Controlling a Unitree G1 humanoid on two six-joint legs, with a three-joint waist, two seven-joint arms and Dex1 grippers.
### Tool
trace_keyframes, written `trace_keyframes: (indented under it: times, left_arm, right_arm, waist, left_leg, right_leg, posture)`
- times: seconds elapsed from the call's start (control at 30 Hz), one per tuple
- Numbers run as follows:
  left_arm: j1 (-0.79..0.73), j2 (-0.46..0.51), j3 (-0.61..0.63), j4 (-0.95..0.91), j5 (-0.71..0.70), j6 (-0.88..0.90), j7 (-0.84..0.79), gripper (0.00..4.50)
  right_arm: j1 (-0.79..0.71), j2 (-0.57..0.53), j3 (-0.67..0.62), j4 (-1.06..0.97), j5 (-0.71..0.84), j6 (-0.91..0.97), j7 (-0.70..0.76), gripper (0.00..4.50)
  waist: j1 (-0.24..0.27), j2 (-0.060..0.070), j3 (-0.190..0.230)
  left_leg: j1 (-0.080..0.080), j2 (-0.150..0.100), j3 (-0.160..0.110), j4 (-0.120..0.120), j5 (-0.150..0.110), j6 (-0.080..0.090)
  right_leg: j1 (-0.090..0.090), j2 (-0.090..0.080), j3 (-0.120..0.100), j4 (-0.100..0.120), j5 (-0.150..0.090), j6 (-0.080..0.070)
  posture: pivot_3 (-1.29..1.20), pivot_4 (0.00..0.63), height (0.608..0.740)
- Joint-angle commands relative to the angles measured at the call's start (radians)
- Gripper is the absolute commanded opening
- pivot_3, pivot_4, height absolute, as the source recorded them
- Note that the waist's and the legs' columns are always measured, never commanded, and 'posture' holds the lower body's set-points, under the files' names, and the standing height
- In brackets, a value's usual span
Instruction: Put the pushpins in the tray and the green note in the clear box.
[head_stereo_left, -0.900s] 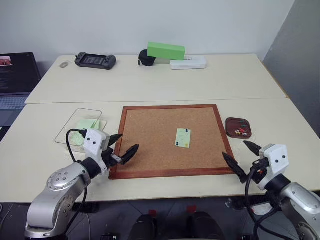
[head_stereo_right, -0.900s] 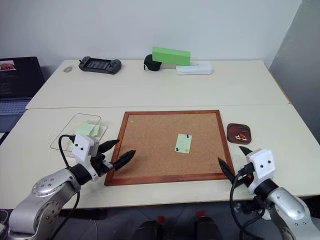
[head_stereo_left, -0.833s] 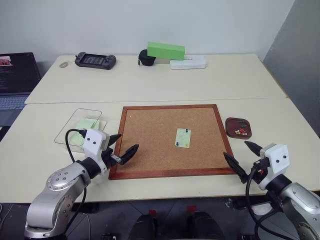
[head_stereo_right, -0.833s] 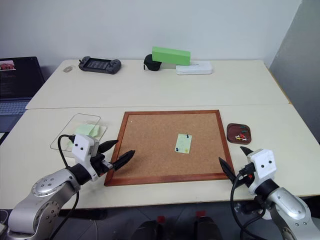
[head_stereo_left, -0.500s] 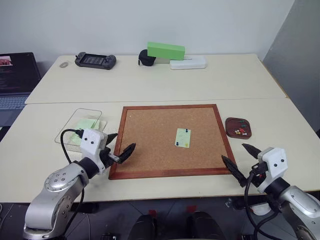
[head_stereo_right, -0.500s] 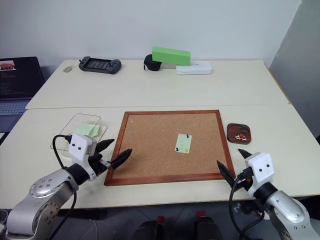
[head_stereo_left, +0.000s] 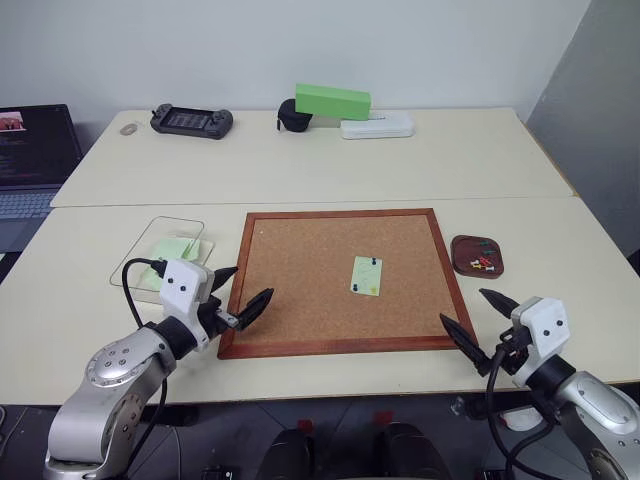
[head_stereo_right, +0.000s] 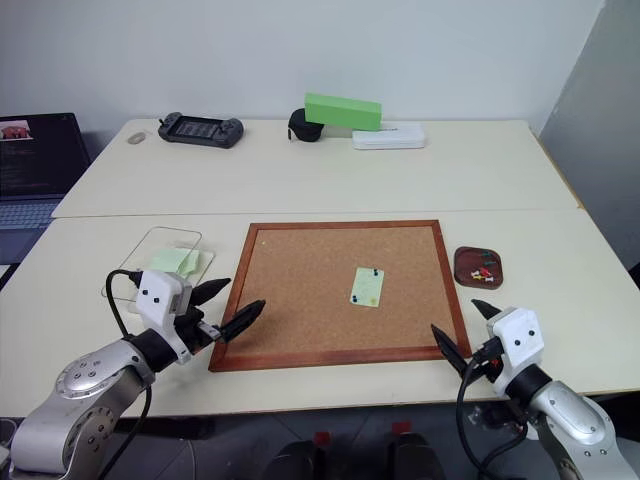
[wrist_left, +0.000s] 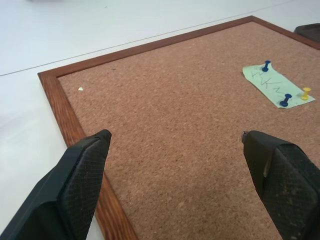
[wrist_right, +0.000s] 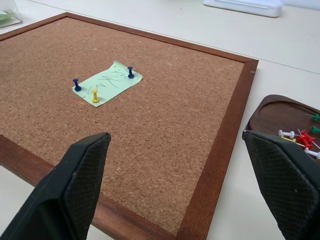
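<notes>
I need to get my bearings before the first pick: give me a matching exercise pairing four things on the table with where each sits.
Things:
1. pale-green paper note
2. dark reddish-brown tray
3. clear plastic box
4. bright green long block

Places:
A. right of the wood-framed corkboard
B. far table, atop a black object
C. pinned on the corkboard
D. left of the corkboard

Pairs: 1-C, 2-A, 3-D, 4-B

No word, number or brand can be read anywhere. The green note (wrist_right: 108, 82) on the corkboard (wrist_right: 165, 130) carries a dark handwritten scrawl that cannot be made out. The laptop (head_stereo_left: 35, 160) screen at the desk's (head_stereo_left: 300, 165) edge shows lines of text too small to read.
</notes>
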Motion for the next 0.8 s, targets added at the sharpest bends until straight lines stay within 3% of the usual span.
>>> trace_keyframes:
  times: [0.03, 0.17, 0.27, 0.47, 0.8]
  left_arm:
    - [-0.028, 0.028, -0.016, -0.001, -0.018, -0.022, -0.061, 4.43]
    - [-0.042, 0.077, -0.057, 0.023, -0.017, -0.061, -0.186, 4.43]
    - [-0.088, 0.113, -0.087, 0.076, -0.036, -0.090, -0.297, 3.97]
    - [-0.213, 0.108, -0.167, 0.258, 0.042, -0.225, -0.401, 2.79]
    - [-0.276, 0.094, -0.232, 0.400, 0.093, -0.332, -0.488, 0.68]
  right_arm:
    - [-0.030, -0.011, -0.001, -0.008, 0.010, -0.022, 0.027, 4.50]
    - [-0.076, -0.036, 0.037, 0.014, 0.004, -0.029, 0.077, 4.50]
    - [-0.143, -0.054, 0.060, 0.065, 0.000, -0.034, 0.110, 4.50]
    - [-0.302, -0.056, 0.103, 0.186, -0.013, -0.043, 0.148, 4.50]
    - [-0.399, -0.016, 0.184, 0.269, -0.044, -0.060, 0.147, 4.50]
  waist:
    - [0.000, 0.000, 0.000]
    - [-0.002, 0.000, 0.000]
    - [-0.002, 0.001, 0.001]
    - [-0.001, 0.001, 0.002]
    - [-0.002, 0.001, 0.003]
  left_leg:
    - [0.000, 0.000, 0.000, 0.000, 0.000, 0.000]
    - [0.000, 0.000, 0.000, 0.000, 0.000, 0.000]
    - [0.000, 0.000, 0.001, 0.000, 0.000, 0.000]
    - [0.001, -0.001, 0.001, 0.001, 0.000, 0.000]
    - [-0.003, -0.001, 0.001, 0.000, 0.000, 0.000]
  right_leg:
    - [0.000, 0.000, 0.000, 0.000, 0.000, 0.000]
    - [0.000, 0.000, 0.000, 0.000, 0.000, 0.000]
    - [0.000, 0.001, -0.001, 0.000, 0.000, 0.000]
    - [0.000, 0.001, -0.002, 0.000, 0.000, 0.000]
    - [-0.004, 0.000, -0.002, 0.000, 0.000, -0.001]
  posture:
    - [0.00, 0.150, 0.740]
    - [0.00, 0.150, 0.740]
    - [0.00, 0.150, 0.740]
    - [0.00, 0.150, 0.740]
    - [0.00, 0.150, 0.740]
